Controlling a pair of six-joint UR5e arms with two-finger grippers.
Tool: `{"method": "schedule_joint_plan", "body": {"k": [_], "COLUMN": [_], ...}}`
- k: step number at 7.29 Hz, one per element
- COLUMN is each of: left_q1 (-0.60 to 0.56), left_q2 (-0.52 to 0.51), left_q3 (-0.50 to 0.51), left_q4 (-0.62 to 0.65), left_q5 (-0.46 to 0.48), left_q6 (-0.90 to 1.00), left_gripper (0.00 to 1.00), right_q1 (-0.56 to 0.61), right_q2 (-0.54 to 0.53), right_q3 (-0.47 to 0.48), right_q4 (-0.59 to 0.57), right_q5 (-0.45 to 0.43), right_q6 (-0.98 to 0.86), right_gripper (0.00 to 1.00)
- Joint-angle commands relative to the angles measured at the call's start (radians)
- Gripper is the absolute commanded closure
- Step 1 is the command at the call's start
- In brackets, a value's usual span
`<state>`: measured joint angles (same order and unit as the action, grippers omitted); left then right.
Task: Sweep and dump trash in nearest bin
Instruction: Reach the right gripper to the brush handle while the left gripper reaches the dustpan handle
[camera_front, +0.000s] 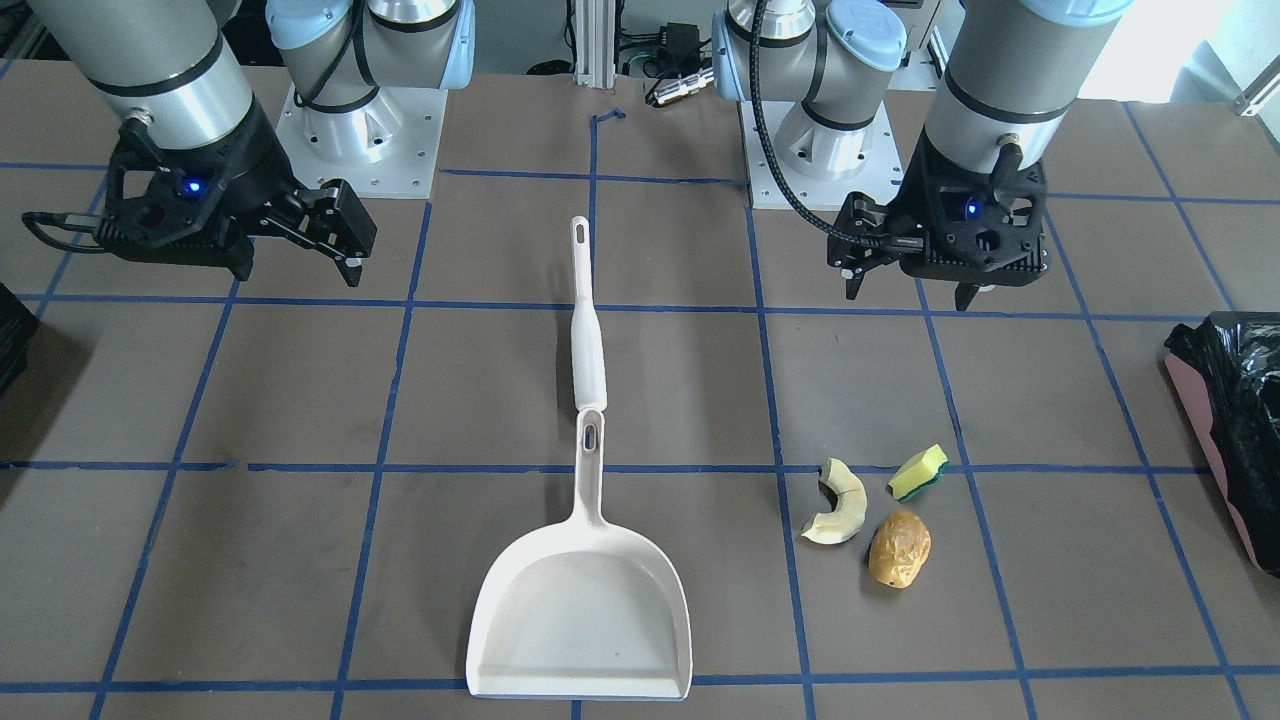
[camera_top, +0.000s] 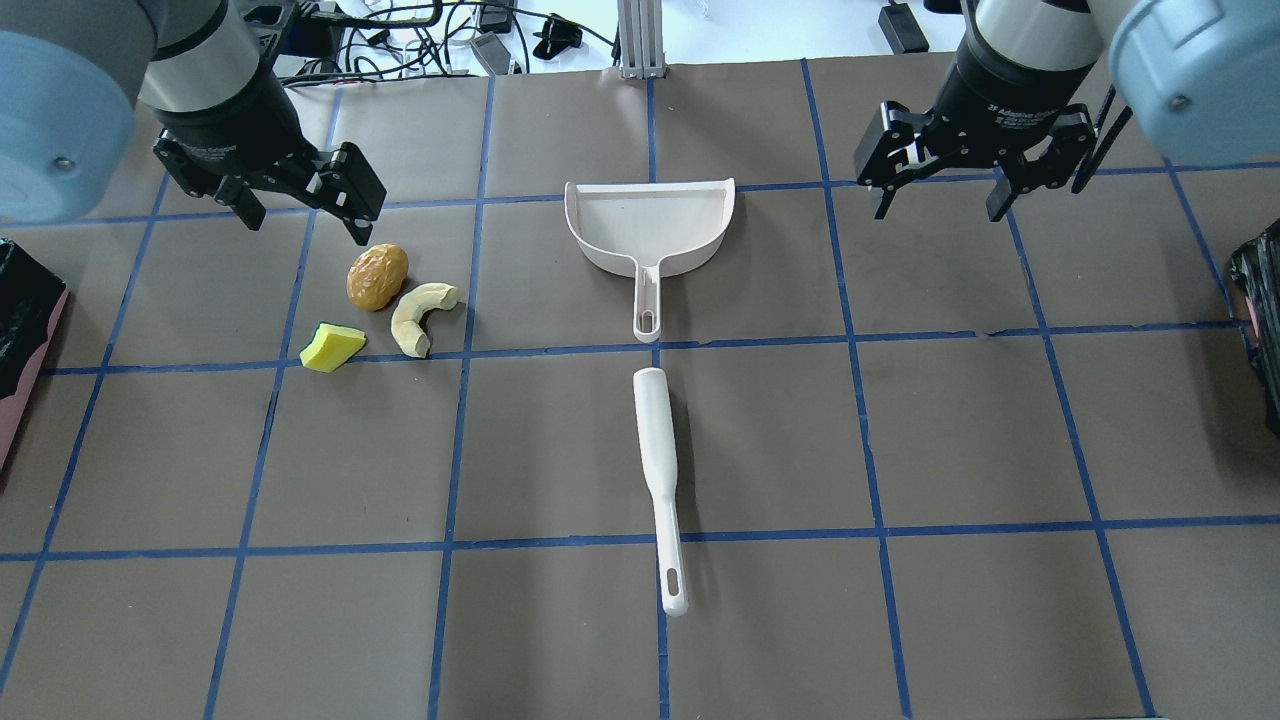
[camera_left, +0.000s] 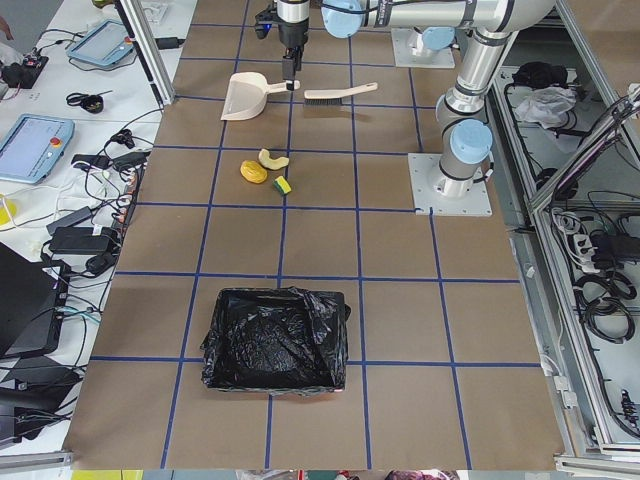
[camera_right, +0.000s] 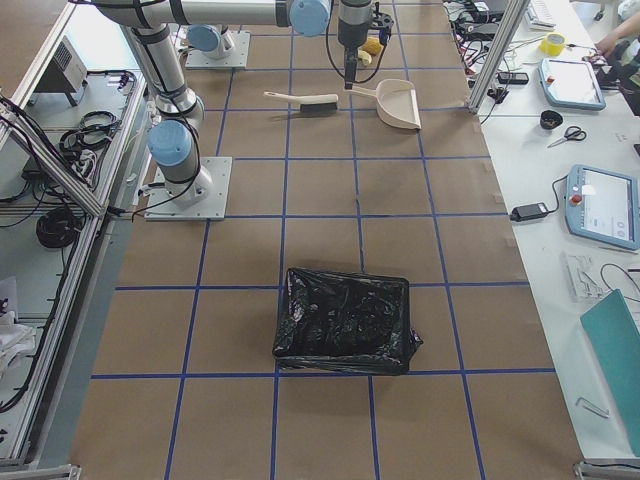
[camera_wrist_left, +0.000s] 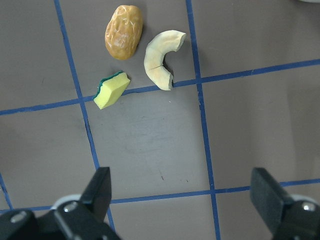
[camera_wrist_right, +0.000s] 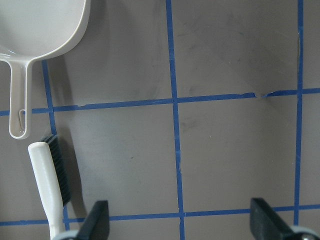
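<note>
1. Trash lay unswept on the table (camera_top: 760, 420). The slice (camera_top: 420, 315), sponge (camera_top: 332, 347) and potato (camera_top: 377, 276) sat in a loose cluster on the robot's left half, near one another but not touching (none of them in the dustpan).
2. The dustpan (camera_top: 650, 225) lay mid-table with its mouth turned away from the robot. The brush (camera_top: 660, 470) lay in line behind its handle, the two ends near but apart. Neither tool was held.
3. The left gripper (camera_top: 300, 210) hung above the table near the potato, jaws spread wide and empty. The right gripper (camera_top: 940, 205) hung the same way over bare table on the dustpan's other side.
4. The bin (camera_left: 275, 340) stood at the table's left end, well apart from the scraps. I could make out nothing in its black liner (though the bag was crinkled and dark). A second bin (camera_right: 345, 320) stood at the right end, farther off.
5. By my reckoning the whole job remained: taking up both tools, sweeping three scraps into the pan, carrying it left and tipping it.
</note>
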<state>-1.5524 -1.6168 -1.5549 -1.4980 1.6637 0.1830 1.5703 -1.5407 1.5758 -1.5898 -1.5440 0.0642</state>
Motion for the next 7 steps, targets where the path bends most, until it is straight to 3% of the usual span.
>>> {"method": "schedule_joint_plan", "body": {"k": [1,3,4,7], "left_q1": [0.002,0.002,0.002,-0.011], "left_q2": [-0.024,-0.086,-0.113,-0.248], "left_q3": [0.013,0.056,0.082,0.192], "left_q4": [0.033,0.033,0.036,0.036], "left_q5": [0.022,0.09,0.065,-0.063], "left_q6": [0.0,-0.002,-0.008,-0.071], "left_gripper": [0.0,0.0,0.0,0.0], "right_q1": [0.066,0.236,0.282,0.417], "right_q2": [-0.007,0.007,0.025,0.066], "right_q3": [0.134,0.187,0.222,0.413], "right_q4": [-0.066,-0.111,-0.137,-0.407], "right_q5": [0.01,0.013,0.013,0.001], "right_q6": [0.037,0.12,0.121,0.253], "right_gripper": [0.0,0.0,0.0,0.0]}}
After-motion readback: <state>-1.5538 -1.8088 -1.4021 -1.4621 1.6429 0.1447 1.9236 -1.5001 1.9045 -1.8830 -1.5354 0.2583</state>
